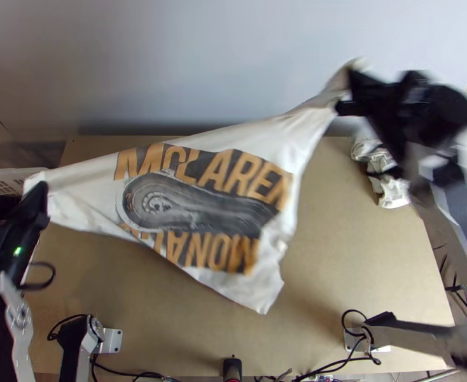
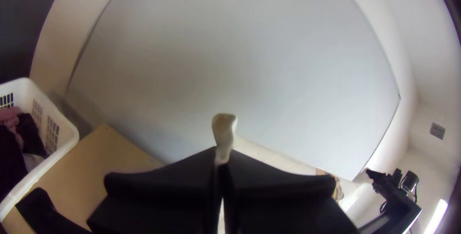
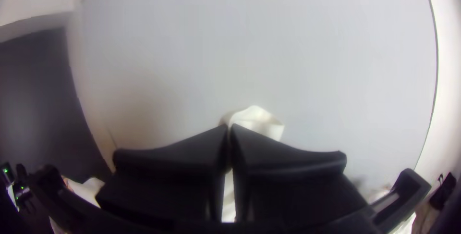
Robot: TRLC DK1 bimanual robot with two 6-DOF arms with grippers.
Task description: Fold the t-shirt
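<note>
Top view: the t-shirt (image 1: 202, 213) stretches above the tabletop (image 1: 361, 267) between the left tool (image 1: 42, 191) and the right tool (image 1: 347, 94), its lower edge drooping to a loose corner, bare wood either side. White cloths (image 1: 383, 172) lie toward the far right edge.

Left wrist view: the left tool (image 2: 222, 159) pinches a t-shirt tip, near a basket (image 2: 65, 133).

Right wrist view: the right tool (image 3: 229, 133) clamps another t-shirt part, a flap poking out.

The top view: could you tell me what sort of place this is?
Probably a robotics workspace: two arms mounted at a wooden table, loose cables, and a laundry basket.
</note>
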